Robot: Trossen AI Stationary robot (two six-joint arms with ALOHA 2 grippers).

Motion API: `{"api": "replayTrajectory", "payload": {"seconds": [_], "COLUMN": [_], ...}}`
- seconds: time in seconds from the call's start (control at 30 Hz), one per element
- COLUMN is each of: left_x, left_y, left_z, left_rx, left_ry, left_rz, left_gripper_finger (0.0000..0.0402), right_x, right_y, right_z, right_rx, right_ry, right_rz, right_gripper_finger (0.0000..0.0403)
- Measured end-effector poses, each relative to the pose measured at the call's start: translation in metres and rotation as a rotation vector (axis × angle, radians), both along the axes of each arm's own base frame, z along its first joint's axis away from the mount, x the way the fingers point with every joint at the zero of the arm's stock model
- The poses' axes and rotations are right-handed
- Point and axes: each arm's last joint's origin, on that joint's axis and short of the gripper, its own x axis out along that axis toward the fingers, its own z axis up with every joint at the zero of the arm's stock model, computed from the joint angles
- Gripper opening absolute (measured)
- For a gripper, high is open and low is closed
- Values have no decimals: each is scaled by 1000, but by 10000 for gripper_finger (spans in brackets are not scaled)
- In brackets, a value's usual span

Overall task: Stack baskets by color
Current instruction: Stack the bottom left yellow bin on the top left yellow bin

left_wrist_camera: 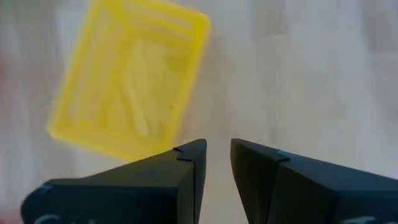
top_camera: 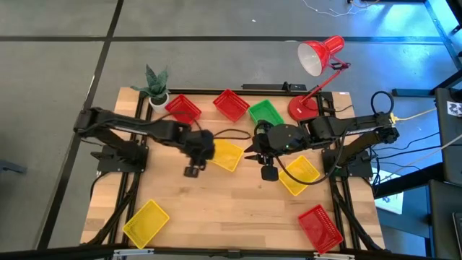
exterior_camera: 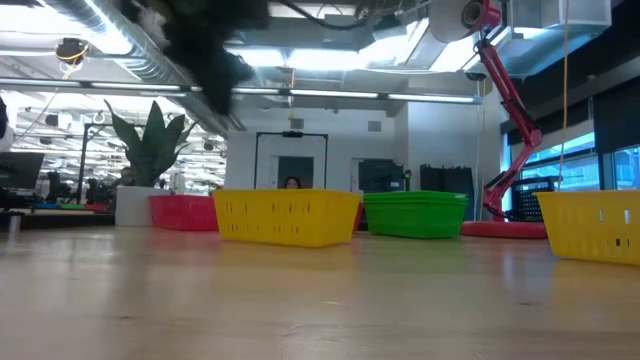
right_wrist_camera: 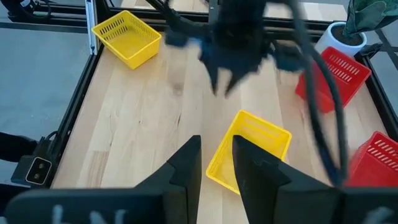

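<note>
The middle yellow basket (top_camera: 227, 154) rests flat on its bottom on the table and also shows as the yellow basket (left_wrist_camera: 130, 81) in the left wrist view. My left gripper (left_wrist_camera: 217, 149) hovers open just above and to the left of it (top_camera: 209, 148), with nothing between its fingers. My right gripper (right_wrist_camera: 216, 152) hangs open above that basket's right side (top_camera: 251, 150), clear of it. Another yellow basket (top_camera: 299, 175) lies to the right and a third (top_camera: 146, 222) at the near left. Two red baskets (top_camera: 182, 108) (top_camera: 231, 105) and a green one (top_camera: 266, 113) sit along the far side, and a further red basket (top_camera: 320, 227) at the near right.
A potted plant (top_camera: 156, 85) stands at the far left corner and a red desk lamp (top_camera: 317, 61) at the far right. Bare wood lies in the middle of the table's near half (top_camera: 231, 217).
</note>
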Motion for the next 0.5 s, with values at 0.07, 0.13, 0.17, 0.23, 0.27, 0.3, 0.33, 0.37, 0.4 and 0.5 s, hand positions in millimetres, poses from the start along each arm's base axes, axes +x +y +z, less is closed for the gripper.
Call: {"api": "replayTrajectory", "payload": {"seconds": [0.07, 0.13, 0.17, 0.23, 0.27, 0.3, 0.33, 0.37, 0.4, 0.5], "left_x": [-14, -31, -36, -52, -58, -62, -66, -72, -77, -88], "left_y": [-10, -21, -27, -41, -48, -55, -63, -72, -79, -100], "left_z": [7, 13, 16, 21, 23, 25, 26, 27, 27, 27], "left_rx": [-59, -131, -164, -197, -207, -215, -214, -207, -207, -210], "left_ry": [43, 112, 129, 181, 197, 193, 191, 200, 209, 227], "left_rz": [27, 47, 57, 68, 62, 44, 16, -12, -33, -98], "left_gripper_finger": [65, 65, 65, 65, 65, 65, 65, 65, 65, 65], "right_x": [0, 0, 0, 0, 0, 0, 0, 0, 0, 0], "right_y": [0, 0, 0, 1, 1, 1, 1, 2, 2, 2], "right_z": [0, 0, 0, 0, 0, 0, 0, 0, 0, 0], "right_rx": [-6, -21, -27, -27, -31, -34, -37, -45, -49, -52], "right_ry": [0, -1, -1, 1, 1, 1, 0, 0, 0, 0], "right_rz": [5, 19, 27, 54, 71, 79, 85, 94, 98, 100], "right_gripper_finger": [91, 91, 91, 91, 91, 91, 91, 91, 91, 91]}}
